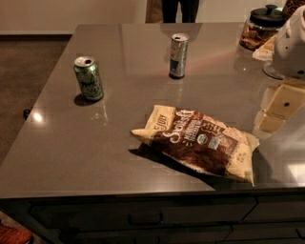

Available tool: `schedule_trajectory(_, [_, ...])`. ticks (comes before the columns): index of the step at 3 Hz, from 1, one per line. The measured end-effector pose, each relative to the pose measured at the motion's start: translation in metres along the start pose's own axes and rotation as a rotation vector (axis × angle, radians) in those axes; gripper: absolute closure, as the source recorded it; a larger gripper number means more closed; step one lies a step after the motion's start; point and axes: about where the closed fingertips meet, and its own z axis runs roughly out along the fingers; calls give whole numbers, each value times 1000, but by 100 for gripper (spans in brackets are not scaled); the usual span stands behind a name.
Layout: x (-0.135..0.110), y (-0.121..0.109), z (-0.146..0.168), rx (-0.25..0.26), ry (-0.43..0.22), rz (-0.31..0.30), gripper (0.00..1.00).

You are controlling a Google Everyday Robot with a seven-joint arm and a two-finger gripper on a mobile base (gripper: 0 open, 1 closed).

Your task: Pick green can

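Observation:
The green can (88, 78) stands upright on the left part of the grey counter (95, 143). It is shiny green with a pale swirl pattern and a silver top. My gripper (277, 113) is at the far right of the view, above the counter's right side and far from the can. Its two beige fingers (285, 101) stand apart with nothing between them. The white arm (293, 43) rises behind it.
A taller slim silver-and-blue can (178, 55) stands mid-counter toward the back. A brown and cream chip bag (200, 142) lies flat near the front edge. A glass jar with a black lid (261, 27) stands at the back right. A person's legs (180, 9) show beyond the counter.

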Motion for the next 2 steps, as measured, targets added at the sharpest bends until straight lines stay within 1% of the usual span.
schedule_trajectory(1, [0,0,0,0,0,0,0])
schedule_trajectory(2, [-16,-7,8,-2,-31,-1,0])
